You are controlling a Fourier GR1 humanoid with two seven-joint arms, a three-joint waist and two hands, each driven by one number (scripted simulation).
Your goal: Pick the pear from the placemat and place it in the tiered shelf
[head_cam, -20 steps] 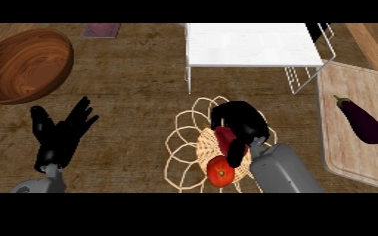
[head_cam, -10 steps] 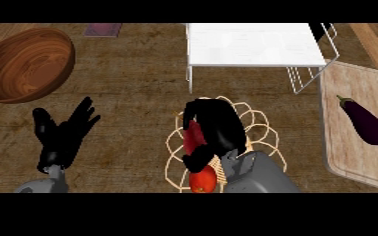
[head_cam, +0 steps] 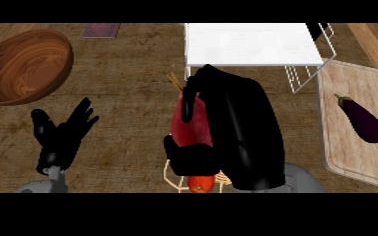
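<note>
One risk: right hand (head_cam: 244,130), fingers curled round the pear (head_cam: 193,125), may clip the shelf (head_cam: 251,45) edge, jarring it loose.

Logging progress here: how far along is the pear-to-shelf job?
Done: the right hand is curled round the red pear. In hand: it is over the placemat, short of the tiered shelf. Left: carry it to the shelf and release.

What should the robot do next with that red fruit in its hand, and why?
Probably carry the pear forward toward the white tiered shelf. The right hand is curled round the pear above the placemat, so the pick looks done, and the shelf stands just beyond. The left hand rests open at the left.
</note>
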